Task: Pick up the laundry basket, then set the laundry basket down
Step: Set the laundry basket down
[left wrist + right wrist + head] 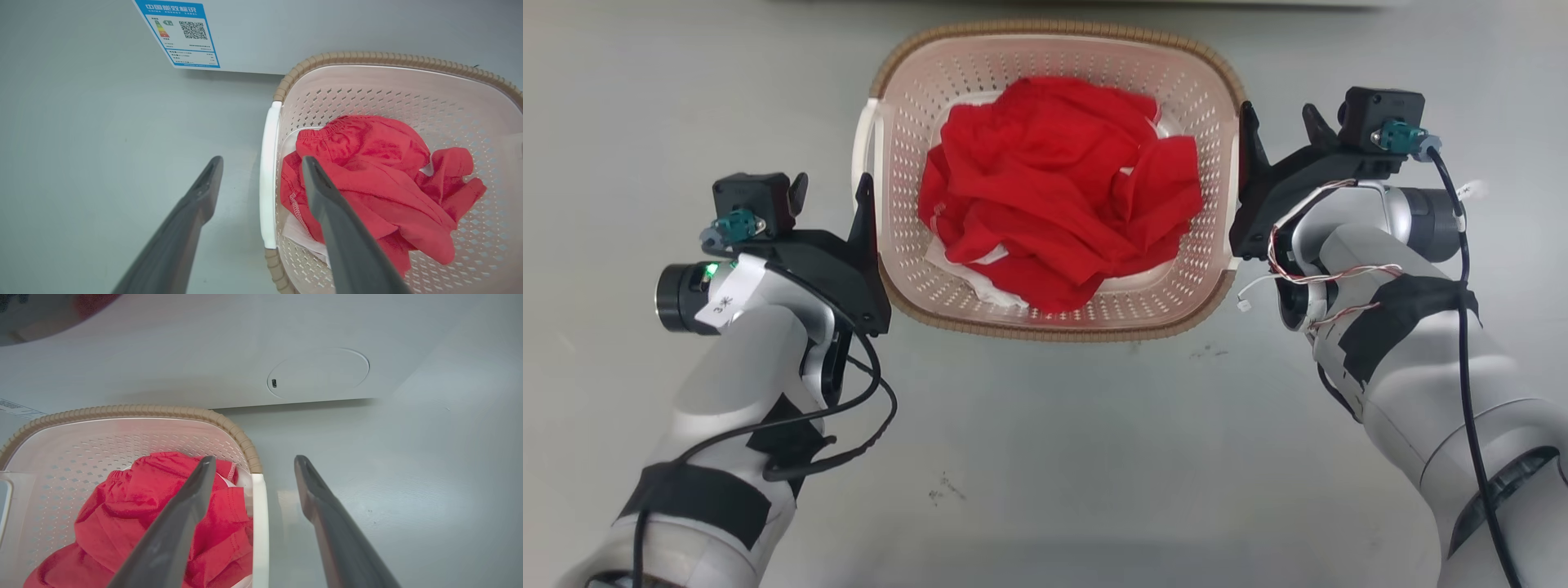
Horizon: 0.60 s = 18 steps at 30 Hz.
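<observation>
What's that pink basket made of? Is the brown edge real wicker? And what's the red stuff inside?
The laundry basket looks like moulded plastic: smooth, slightly glossy pale pink walls with regular holes. Its brown rim seems plastic too, moulded in an even ribbed pattern, though that's uncertain. The red clothing is soft matte fabric, crumpled, with stitched hems.

A pale grey floor [1045, 457], smooth and evenly lit, runs up to a white machine [327, 28]. Dark scuffs [943, 488] mark the floor well in front of the machine. On the machine's front sit a blue-edged label [179, 34] and a round cover [318, 373].
</observation>
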### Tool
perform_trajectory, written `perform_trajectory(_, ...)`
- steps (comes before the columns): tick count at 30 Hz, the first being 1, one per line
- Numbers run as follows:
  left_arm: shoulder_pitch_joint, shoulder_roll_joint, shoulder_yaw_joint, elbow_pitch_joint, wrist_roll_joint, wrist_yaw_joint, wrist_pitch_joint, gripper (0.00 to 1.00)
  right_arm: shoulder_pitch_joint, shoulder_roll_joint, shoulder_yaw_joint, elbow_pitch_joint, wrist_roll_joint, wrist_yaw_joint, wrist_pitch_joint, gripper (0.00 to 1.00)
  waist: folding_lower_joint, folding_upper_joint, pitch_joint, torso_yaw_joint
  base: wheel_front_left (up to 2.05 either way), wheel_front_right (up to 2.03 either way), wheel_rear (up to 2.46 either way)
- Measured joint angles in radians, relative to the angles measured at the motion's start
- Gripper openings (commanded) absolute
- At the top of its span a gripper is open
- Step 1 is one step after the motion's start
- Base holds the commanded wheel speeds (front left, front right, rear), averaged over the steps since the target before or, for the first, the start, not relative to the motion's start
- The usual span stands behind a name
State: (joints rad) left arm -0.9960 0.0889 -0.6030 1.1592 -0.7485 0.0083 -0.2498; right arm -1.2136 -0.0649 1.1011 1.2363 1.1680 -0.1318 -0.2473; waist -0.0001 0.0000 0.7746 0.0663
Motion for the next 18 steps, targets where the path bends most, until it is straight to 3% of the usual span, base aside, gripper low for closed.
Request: perform_trajectory(18, 0.228, 0.045, 0.111, -0.168, 0.015, 0.019, -0.001, 1.0, 0.174, 0.002, -0.045, -0.097, -0.007, 0.0, -0.002, 1.0, 0.0, -0.0001, -0.264, -0.031, 0.0, 0.0, 0.0)
